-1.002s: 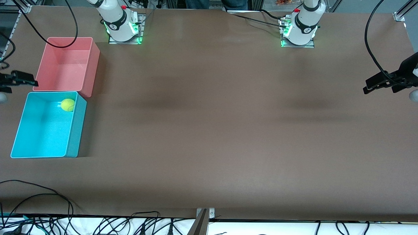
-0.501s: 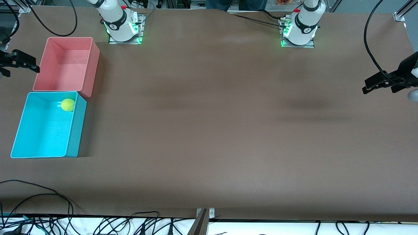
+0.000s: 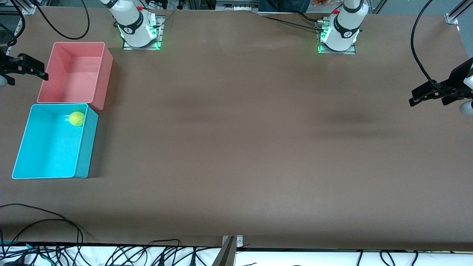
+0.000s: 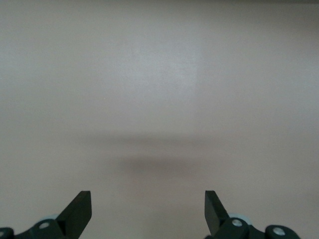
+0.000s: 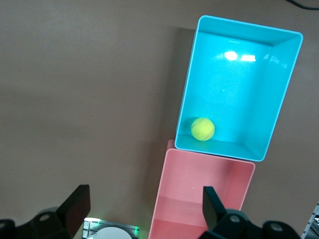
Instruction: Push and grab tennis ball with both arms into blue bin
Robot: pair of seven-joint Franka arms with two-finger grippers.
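The tennis ball [image 3: 76,118] lies inside the blue bin [image 3: 22,142], in its corner next to the pink bin; it also shows in the right wrist view [image 5: 203,129] inside the blue bin [image 5: 282,94]. My right gripper [image 3: 31,70] is open and empty, up in the air beside the pink bin at the right arm's end of the table; its jaws stand wide apart in its wrist view [image 5: 144,204]. My left gripper [image 3: 419,96] is open and empty, held high over the left arm's end of the table, its wrist view [image 4: 148,206] showing only bare table.
A pink-red bin [image 3: 107,70] stands empty, touching the blue bin on the side farther from the front camera; it also shows in the right wrist view [image 5: 164,199]. Cables run along the table's front edge [image 3: 111,251]. The arm bases [image 3: 138,31] stand at the back.
My right gripper has moved away from the blue bin toward the robots' bases, beside the pink bin. The left gripper has barely shifted. The ball has not moved.
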